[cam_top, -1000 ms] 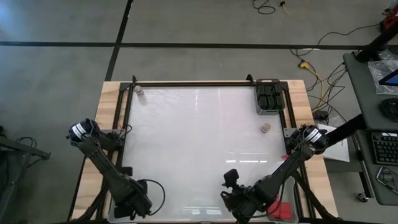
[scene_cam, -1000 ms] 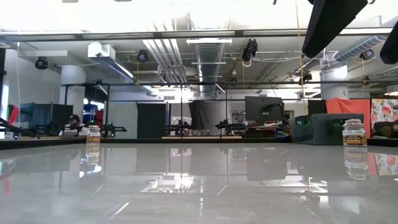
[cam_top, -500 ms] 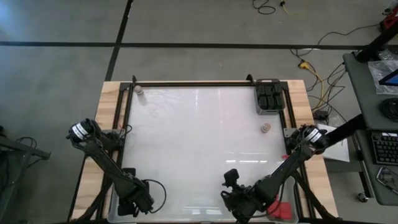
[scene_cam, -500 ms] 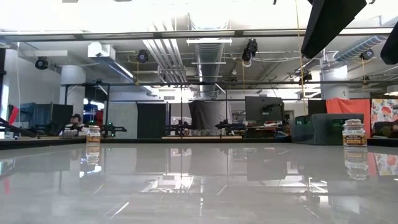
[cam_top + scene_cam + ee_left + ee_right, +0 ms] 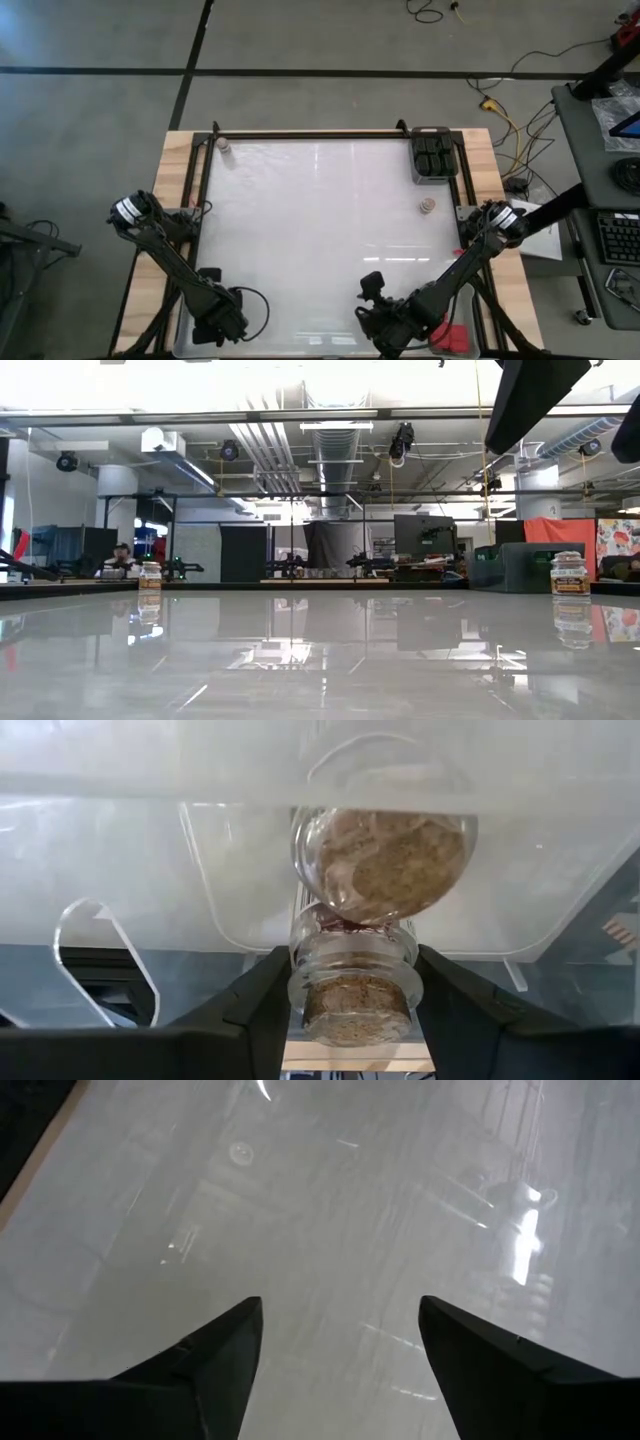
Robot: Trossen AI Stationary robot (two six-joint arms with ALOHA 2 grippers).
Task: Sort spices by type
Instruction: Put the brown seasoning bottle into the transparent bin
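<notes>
A: Tabletop [image 5: 320,240] first: white, glossy, wood-edged, filling the middle of the high view.

B: And the arms?

A: Both dark, both reaching toward the near edge. Left arm [image 5: 165,255] angled to the near left corner, right arm [image 5: 465,270] bent in toward the near middle.

B: Bins next?

A: Dark bin [image 5: 432,182] at the far right corner, divided into black compartments [image 5: 432,152]. Clear bin [image 5: 150,870] close in front of the left wrist camera, at the near left corner.

B: State of the left tool [image 5: 215,325]?

A: Clamped on a brown spice jar [image 5: 355,990], with one dark finger [image 5: 260,1010] pressed on each side of its neck. Round glass body full of brown grains, right up against the clear wall of that near bin.

B: Right tool [image 5: 385,325]?

A: Spread wide, with nothing between the fingers [image 5: 215,1350]. Hangs above bare tabletop near the front edge.

B: Loose jars?

A: Tan-lidded jar [image 5: 427,206] upright on the tabletop, just in front of the far right bin and well apart from both tools. Small jar [image 5: 225,146] alone at the far left corner. Red pieces [image 5: 457,337] at the near right corner beside the right arm, too small to tell more.
</notes>
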